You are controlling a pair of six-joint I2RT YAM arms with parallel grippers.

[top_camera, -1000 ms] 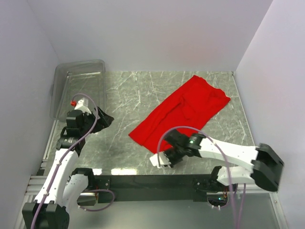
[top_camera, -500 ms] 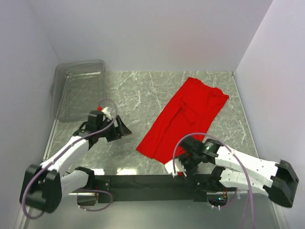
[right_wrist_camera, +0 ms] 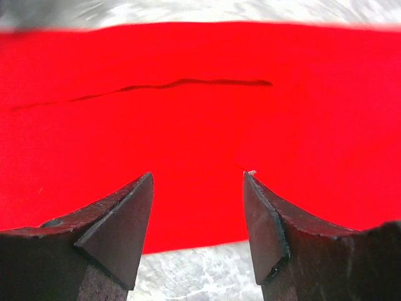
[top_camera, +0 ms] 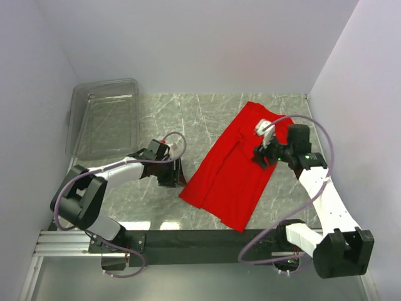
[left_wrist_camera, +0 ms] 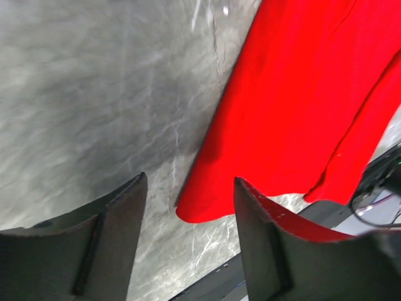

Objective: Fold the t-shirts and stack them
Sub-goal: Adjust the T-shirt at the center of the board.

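The red t-shirt [top_camera: 233,170] lies folded into a long strip, running diagonally from the far right of the marble table [top_camera: 164,122] down to its near edge. My left gripper [top_camera: 178,176] hovers low beside the strip's near-left corner. In the left wrist view that corner of the t-shirt [left_wrist_camera: 294,100] shows between the open jaws of the left gripper [left_wrist_camera: 188,191], which hold nothing. My right gripper [top_camera: 259,155] hangs over the strip's right edge. In the right wrist view the right gripper [right_wrist_camera: 197,182] stands open above the t-shirt [right_wrist_camera: 200,56], with a crease across the cloth.
A clear plastic bin [top_camera: 103,117] stands at the far left of the table. A black rail [top_camera: 188,239] runs along the near edge, just beyond the shirt's lowest tip. White walls close in the back and both sides.
The right gripper opened, let go of the shirt's near end and swung up to its far right edge. The left arm swept right from the bin side to the shirt's near-left corner.
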